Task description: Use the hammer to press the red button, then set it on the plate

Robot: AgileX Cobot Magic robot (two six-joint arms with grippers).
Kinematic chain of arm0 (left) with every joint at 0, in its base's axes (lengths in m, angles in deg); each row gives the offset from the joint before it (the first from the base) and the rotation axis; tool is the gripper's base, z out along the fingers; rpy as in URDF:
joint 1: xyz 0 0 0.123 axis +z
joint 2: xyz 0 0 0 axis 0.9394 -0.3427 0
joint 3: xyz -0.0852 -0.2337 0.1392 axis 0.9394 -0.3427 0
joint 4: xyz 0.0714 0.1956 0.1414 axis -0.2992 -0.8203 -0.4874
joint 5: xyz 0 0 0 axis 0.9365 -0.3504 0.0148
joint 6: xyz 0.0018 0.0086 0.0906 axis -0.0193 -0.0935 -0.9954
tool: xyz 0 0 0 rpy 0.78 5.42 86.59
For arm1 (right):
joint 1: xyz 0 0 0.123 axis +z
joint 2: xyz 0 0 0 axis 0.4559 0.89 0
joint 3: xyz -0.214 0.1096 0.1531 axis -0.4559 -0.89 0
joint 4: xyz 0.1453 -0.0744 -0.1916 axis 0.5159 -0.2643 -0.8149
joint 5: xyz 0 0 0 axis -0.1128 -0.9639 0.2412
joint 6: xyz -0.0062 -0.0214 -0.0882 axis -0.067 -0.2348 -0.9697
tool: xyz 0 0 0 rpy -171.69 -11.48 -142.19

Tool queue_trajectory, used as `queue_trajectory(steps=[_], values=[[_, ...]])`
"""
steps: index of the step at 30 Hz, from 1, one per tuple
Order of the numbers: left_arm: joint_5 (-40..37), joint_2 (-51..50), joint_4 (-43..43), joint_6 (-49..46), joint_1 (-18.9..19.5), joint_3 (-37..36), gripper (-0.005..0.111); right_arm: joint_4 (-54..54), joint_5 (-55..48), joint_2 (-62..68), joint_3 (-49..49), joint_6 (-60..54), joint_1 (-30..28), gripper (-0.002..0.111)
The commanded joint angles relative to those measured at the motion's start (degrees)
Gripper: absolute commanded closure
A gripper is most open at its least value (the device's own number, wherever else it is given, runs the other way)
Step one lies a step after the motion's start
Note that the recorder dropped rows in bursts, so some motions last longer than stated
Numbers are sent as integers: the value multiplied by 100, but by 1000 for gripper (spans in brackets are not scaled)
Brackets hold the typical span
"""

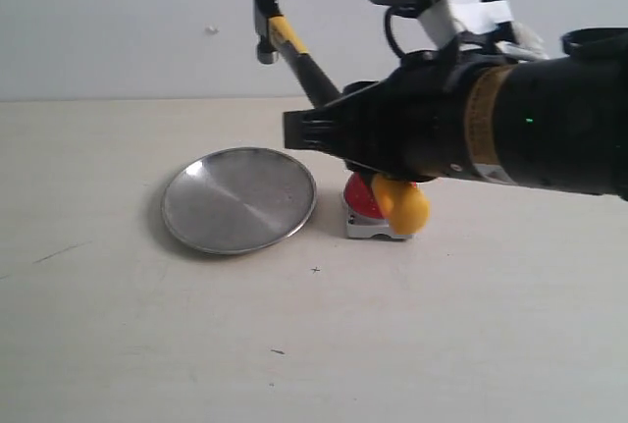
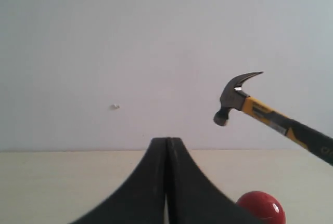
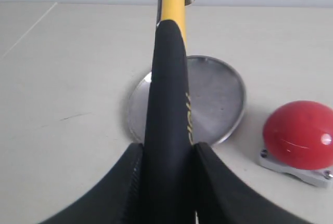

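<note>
The plate (image 1: 238, 199) has open table (image 1: 118, 325) on its left and near sides, where a gripper could pass freely. Just beside its right rim, not touching, stands the red button (image 1: 359, 195). Above that rim hangs the right gripper (image 1: 312, 132), clamped on the hammer (image 1: 294, 42), whose head slants up over the plate's far right edge.

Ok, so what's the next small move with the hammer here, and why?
Probably shift the right hand away from the plate and tip the hammer head down onto the red button. The hand grips the handle, but the head is raised high, off to the plate's side of the button.
</note>
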Motion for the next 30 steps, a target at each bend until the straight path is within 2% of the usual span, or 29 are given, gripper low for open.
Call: queue_trajectory(steps=[1, 7, 12, 17, 21, 30], values=[[37, 794, 84, -92, 12, -561, 107, -119, -236, -784, -363, -218, -17, 108], [-901, 1620, 84, -80, 12, -930, 107, -119, -739, -1542, -1093, -233, -17, 108], [-1473, 2019, 84, -6, 12, -943, 107, -353, -793, -1674, -1543, -121, -17, 108], [-2468, 2123, 84, 46, 12, -943, 107, -1090, -958, -1537, -1823, 886, -17, 108], [-2532, 2123, 84, 266, 12, -943, 107, -1930, -1131, -1190, -1940, 2057, -17, 108], [-2532, 2123, 60, 264, 12, -943, 107, -3539, -952, -238, -1965, 3744, -17, 108]])
